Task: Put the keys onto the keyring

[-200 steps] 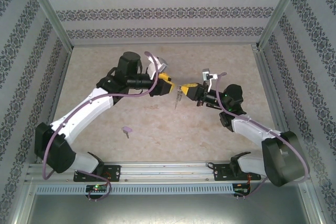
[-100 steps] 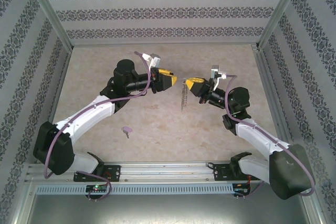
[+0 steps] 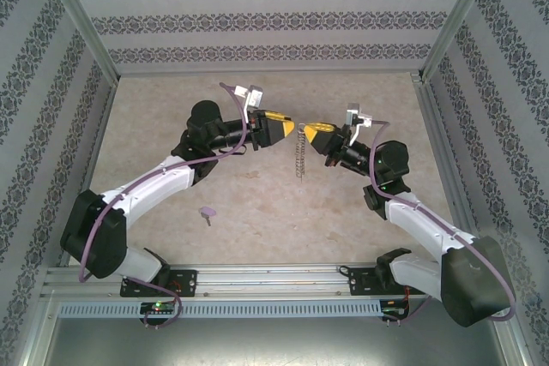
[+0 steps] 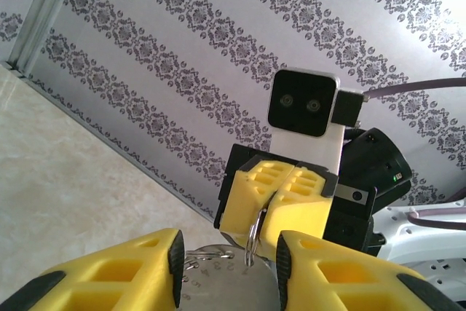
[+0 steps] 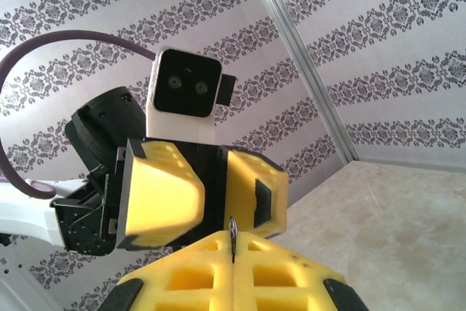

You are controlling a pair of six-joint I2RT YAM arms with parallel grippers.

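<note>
The keyring (image 4: 251, 242) is clamped in mid-air by the closed right gripper (image 3: 309, 129). The left gripper (image 3: 288, 129), half open, is just short of its free end and should be closed squarely, without twisting. The key (image 3: 207, 212) is left lying on the table (image 3: 274, 212).

Lab test cell: alu frame posts (image 3: 77, 19), wallpaper-print panels (image 3: 274, 19).

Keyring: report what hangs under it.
A fine chain dangles from the keyring, with bare table below. In the top view the ring itself shows in the gap between the left gripper and right gripper.
</note>
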